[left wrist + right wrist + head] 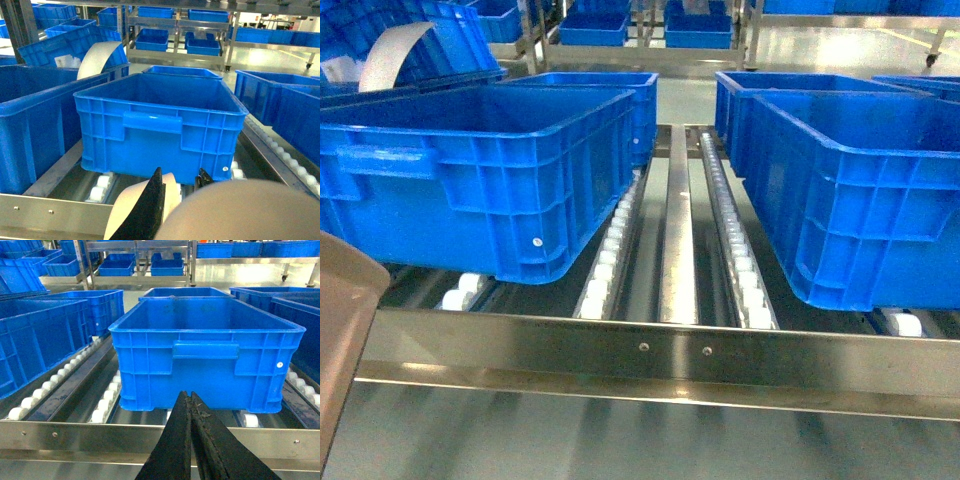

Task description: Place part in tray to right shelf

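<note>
The part [240,210] is a large beige-pink scoop that fills the bottom right of the left wrist view. Its edge shows at the lower left of the head view as the part [340,330]. My left gripper [180,172] is shut on the part, one black finger [152,205] on each side of a curved beige wall. It is held in front of the right shelf's steel front rail [670,360]. The right gripper [190,396] is shut and empty, just before the same rail [75,435]. The part is in view.
Large blue bins stand on the rollers: one at left [490,170], one at right [860,190]. Between them run white roller lanes [730,240] and a steel divider [677,230]. More bins and racks stand behind.
</note>
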Controlling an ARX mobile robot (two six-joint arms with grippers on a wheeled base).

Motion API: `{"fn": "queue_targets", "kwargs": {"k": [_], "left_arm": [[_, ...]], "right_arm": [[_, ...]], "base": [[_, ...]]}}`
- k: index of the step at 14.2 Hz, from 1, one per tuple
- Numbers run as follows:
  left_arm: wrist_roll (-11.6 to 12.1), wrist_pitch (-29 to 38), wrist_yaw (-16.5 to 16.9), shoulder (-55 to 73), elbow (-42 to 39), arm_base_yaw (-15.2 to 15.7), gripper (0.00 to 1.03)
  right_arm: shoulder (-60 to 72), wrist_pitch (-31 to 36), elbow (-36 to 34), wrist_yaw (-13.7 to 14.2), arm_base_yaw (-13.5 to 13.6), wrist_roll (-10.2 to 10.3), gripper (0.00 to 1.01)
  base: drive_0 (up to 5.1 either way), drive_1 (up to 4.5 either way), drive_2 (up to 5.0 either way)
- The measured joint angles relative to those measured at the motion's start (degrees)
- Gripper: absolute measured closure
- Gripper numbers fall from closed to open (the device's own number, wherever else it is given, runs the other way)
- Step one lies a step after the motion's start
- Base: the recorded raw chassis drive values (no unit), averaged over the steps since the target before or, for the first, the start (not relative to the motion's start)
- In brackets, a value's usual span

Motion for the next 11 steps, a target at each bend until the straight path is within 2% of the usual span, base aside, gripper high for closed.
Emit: {"fn": "queue_targets", "kwargs": {"k": [5,6,7,8,11], "left_arm": [[0.04,-0.66,-0.07,-3.67,-2.97,0.00,0.90],[0.11,-3.98,-0.07,-6.36,-2.97,0.00,0.90],[0.09,-6.29,-0.17,-8.00,-2.97,0.00,0.90],[0.09,-8.92,0.02,-10.16,-2.99,0.00,0.90],[0.07,-14.82,-0.09,-16.92,-2.99,0.00,0.90]], "right_arm": [[-2.80,-2.99,0.00,0.00,0.00,0.00,0.99],[-3.63,-3.82,0.00,0.02,0.00,0.00,0.99],[-8.48,-11.76,0.02,-0.07,0.00,0.02,0.99],[-13.18,-13.07,0.02,-0.02,0.00,0.04,0.99],[-13.11,-14.01,0.02,0.00,0.00,0.04,0.99]], "base": [[0.0,0.00,0.0],[0.0,0.00,0.0],[0.0,0.00,0.0],[0.0,0.00,0.0],[0.0,0.00,0.0]]}}
